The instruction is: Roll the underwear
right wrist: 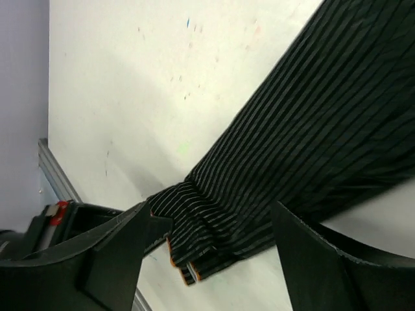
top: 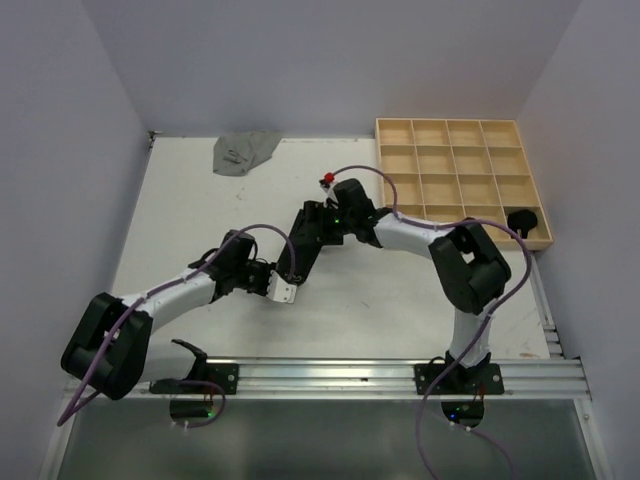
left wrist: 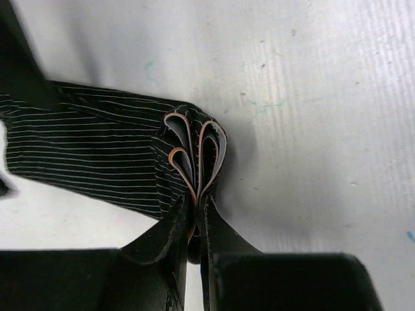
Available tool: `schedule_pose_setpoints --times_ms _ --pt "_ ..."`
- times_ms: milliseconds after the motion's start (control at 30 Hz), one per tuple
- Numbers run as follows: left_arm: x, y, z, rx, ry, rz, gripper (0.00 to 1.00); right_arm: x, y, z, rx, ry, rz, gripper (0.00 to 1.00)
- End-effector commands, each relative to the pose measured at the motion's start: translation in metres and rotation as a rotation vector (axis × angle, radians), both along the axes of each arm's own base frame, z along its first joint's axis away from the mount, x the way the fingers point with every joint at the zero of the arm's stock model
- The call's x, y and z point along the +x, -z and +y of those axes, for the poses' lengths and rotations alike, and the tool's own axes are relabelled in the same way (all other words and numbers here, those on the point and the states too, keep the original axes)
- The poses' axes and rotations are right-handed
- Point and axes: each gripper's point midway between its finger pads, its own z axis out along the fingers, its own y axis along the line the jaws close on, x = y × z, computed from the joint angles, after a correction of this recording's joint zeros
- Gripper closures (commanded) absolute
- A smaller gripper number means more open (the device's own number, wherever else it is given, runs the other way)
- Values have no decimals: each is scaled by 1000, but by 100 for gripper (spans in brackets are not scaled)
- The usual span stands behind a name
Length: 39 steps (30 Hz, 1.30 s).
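Top external, arms seemingly mask striped underwear (tray beyond), left jaws clamp it, right jaws apart

A pair of black cloth briefs with thin pale pinstripes is stretched long and narrow across the white table, its grey, orange-edged waistband gathered into tight upright loops at one end. A crumpled plain grey pair is seen at the table's far edge.
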Motion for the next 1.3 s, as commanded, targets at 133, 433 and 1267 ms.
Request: schedule_pose_setpoints --times_ms 133,433,1267 --pt "-36 10 2 63 -38 374 100 9 -63 -65 -118 0 -248 17" --pt "-34 -5 -6 115 -115 619 100 -38 -111 -95 -51 -55 -442 22" --pt "-2 38 -56 237 -312 1128 100 -128 -84 -108 -166 -422 -575 42"
